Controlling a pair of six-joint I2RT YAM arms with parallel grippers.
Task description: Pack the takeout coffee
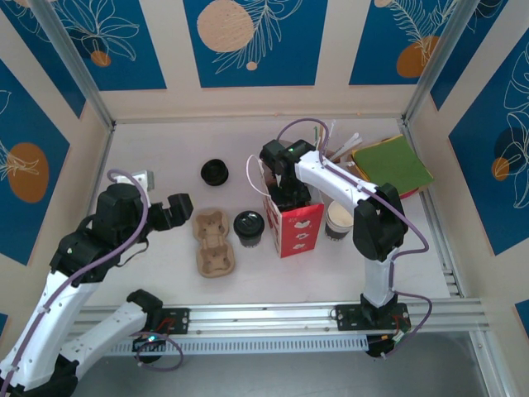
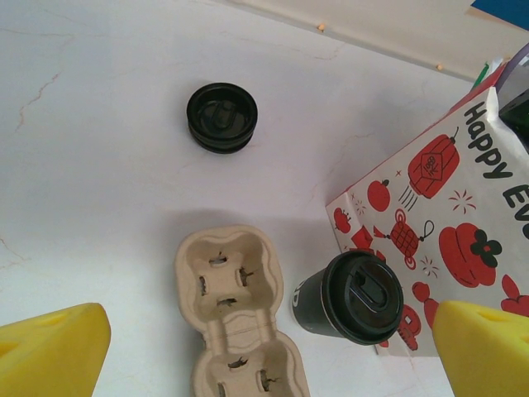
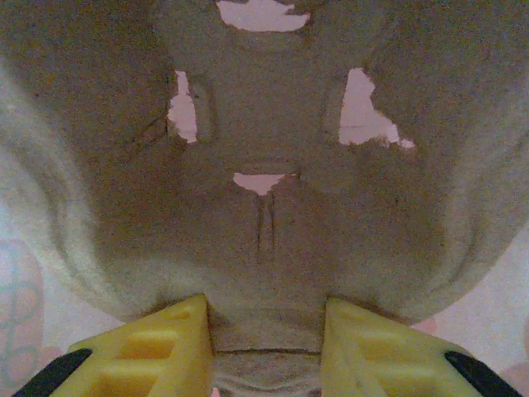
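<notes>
The coffee [image 1: 249, 225] stood upright just beside the bag [image 1: 297, 233], right of the wide-open left gripper [image 1: 180, 207]; the right gripper [image 3: 264, 339] pinched a carrier [image 3: 264, 124].

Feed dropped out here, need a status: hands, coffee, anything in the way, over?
Left hand open, empty. Right hand in red bag, shut on pulp carrier. Lidded coffee upright beside bag, not yet packed. Right hand occupies bag mouth.

Between carrier [image 1: 213, 242] and bag [image 1: 296, 229] stands the coffee [image 1: 249, 225].
</notes>
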